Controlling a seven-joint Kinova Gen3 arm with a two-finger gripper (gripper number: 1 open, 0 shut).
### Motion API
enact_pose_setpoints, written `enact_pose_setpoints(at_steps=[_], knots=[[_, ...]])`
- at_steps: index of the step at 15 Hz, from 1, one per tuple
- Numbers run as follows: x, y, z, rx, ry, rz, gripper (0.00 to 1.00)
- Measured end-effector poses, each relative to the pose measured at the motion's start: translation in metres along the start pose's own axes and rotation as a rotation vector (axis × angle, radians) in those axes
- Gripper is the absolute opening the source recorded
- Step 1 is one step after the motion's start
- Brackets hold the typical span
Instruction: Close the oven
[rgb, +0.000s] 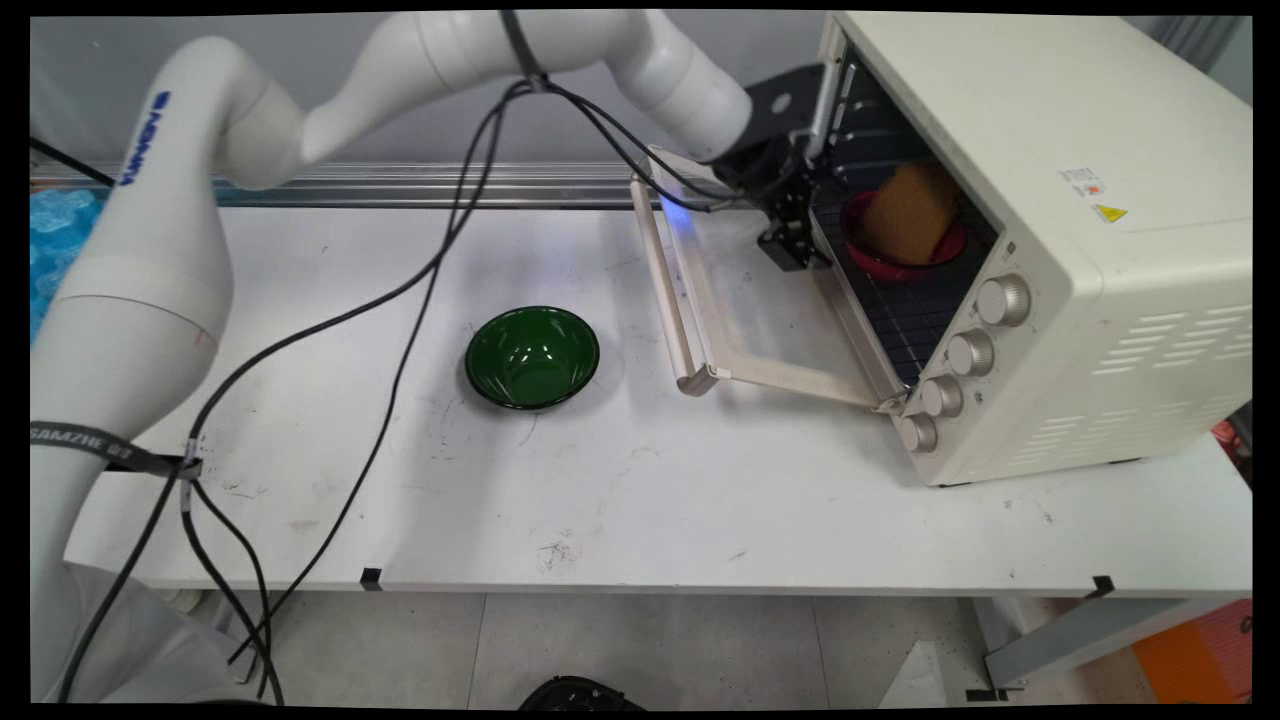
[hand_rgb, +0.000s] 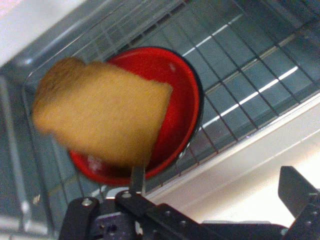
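Note:
A red bowl (rgb: 905, 258) (hand_rgb: 177, 95) with a slice of brown toast (rgb: 908, 212) (hand_rgb: 100, 117) leaning in it sits on the wire rack (hand_rgb: 250, 65) inside the cream toaster oven (rgb: 1040, 220). My black gripper (rgb: 793, 243) (hand_rgb: 215, 187) hangs at the oven's mouth, just above the lowered door (rgb: 720, 300). It is open, with nothing between its fingers. One fingertip (hand_rgb: 137, 177) lies close to the bowl's near rim, while the other finger (hand_rgb: 297, 192) is well off to the side, over the oven's front sill.
An empty green bowl (rgb: 532, 356) stands on the white table (rgb: 600, 500), left of the oven door. Several knobs (rgb: 970, 352) run down the oven's front. Black cables (rgb: 400, 340) hang from the arm over the table's left half.

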Motion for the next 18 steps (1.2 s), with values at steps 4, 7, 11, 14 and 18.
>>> enact_pose_setpoints(at_steps=[4, 7, 11, 14, 18], knots=[[-0.014, 0.002, -0.043, 0.018, 0.010, -0.187, 1.00], [-0.028, 0.005, -0.075, 0.030, 0.018, -0.323, 1.00], [-0.050, 0.012, -0.114, 0.038, 0.024, -0.478, 1.00], [-0.067, 0.020, -0.139, 0.043, 0.023, -0.572, 1.00], [-0.090, 0.032, -0.165, 0.045, 0.011, -0.661, 1.00]])
